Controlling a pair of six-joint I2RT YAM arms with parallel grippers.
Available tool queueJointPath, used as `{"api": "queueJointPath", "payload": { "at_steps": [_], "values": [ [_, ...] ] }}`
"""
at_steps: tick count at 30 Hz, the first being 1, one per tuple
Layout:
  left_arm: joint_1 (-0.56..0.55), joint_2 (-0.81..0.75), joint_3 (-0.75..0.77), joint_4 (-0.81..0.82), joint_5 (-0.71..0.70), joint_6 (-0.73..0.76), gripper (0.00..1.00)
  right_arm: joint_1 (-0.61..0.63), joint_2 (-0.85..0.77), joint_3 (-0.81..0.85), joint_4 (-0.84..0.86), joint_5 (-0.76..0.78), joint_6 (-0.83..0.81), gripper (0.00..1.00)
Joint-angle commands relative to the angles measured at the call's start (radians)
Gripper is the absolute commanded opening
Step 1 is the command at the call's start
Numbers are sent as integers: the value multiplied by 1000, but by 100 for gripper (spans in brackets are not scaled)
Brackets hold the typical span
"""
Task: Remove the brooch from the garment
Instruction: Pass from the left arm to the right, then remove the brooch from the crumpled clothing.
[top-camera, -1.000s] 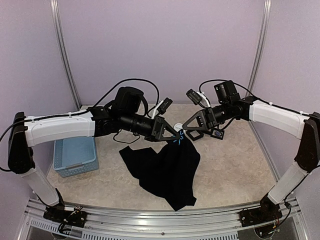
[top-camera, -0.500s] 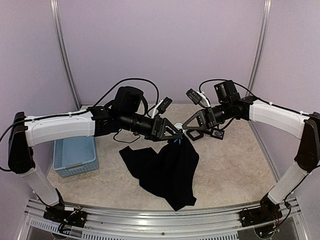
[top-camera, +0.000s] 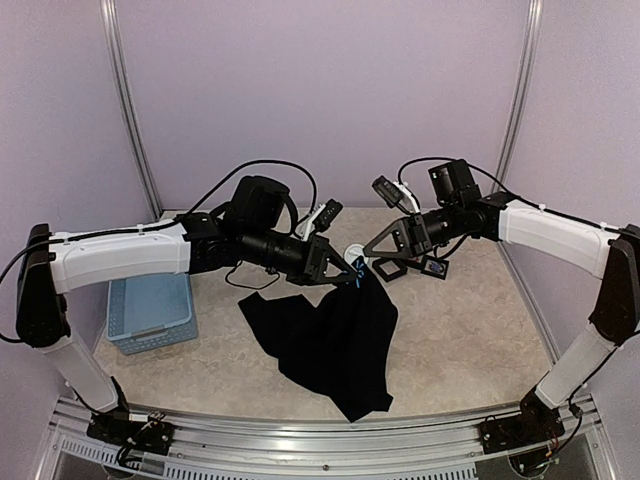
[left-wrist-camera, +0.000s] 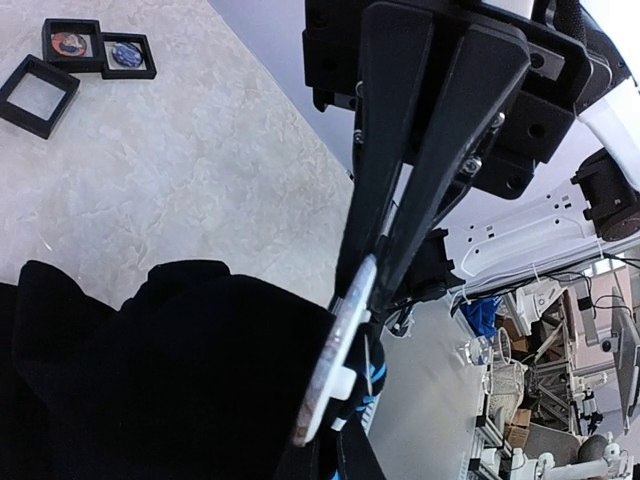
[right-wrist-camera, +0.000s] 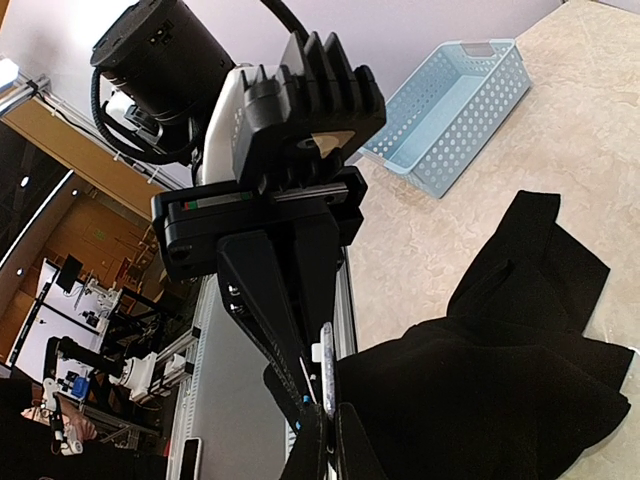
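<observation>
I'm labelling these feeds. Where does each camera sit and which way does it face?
Top external: high behind the bases, looking down on the left arm, right arm, garment and basket.
Left wrist: on the left arm, facing the right gripper head-on; its own fingers hard to tell from black cloth.
Right wrist: on the right arm, facing the left gripper, basket beyond; own fingertips at the bottom edge.
Shared: both wrist views catch the brooch edge-on between the grippers.
</observation>
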Motion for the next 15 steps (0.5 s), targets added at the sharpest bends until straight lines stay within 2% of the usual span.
{"api": "queueJointPath", "payload": {
  "at_steps": [1, 9, 15],
  "values": [
    [-13, -4, 17, -49, -46, 16, 0, 9, -31, -12, 22, 37, 5, 0],
    [7, -65, -42, -49, -93, -5, 0, 9, -29, 7, -90, 75, -84, 0],
    [30, -127, -85, -58, -118, -10, 0, 9, -36, 6, -107, 103, -102, 0]
  ]
}}
